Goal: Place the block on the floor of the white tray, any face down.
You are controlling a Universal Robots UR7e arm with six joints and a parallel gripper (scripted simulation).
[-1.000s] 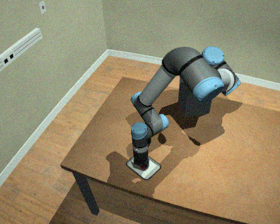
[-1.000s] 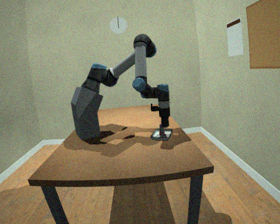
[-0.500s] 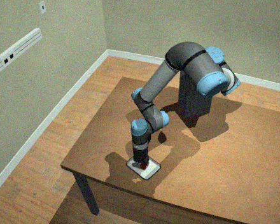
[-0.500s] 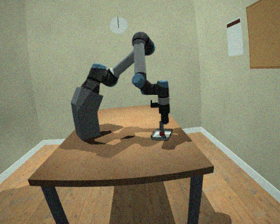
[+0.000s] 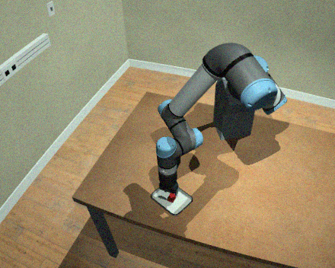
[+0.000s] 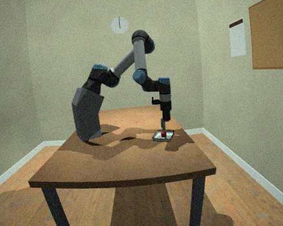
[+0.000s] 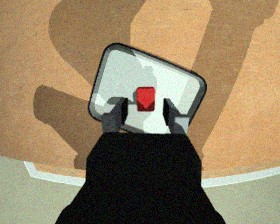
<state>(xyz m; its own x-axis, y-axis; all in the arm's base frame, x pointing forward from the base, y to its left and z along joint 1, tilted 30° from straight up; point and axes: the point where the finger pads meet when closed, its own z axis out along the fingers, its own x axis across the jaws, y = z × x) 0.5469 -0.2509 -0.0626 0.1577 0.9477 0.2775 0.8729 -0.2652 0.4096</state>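
Hanging straight above the tray, the gripper has its fingers spread wide and empty. Right below, between the two fingers with daylight either side, sits the red block on the floor of the white tray, near the table's edge. Straight up looks like the clean way out.

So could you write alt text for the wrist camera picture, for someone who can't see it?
A small red block sits on the floor of a white tray on a brown table, seen from straight above. The open gripper hangs over it, its two dark fingers on either side of the block with gaps between, holding nothing.
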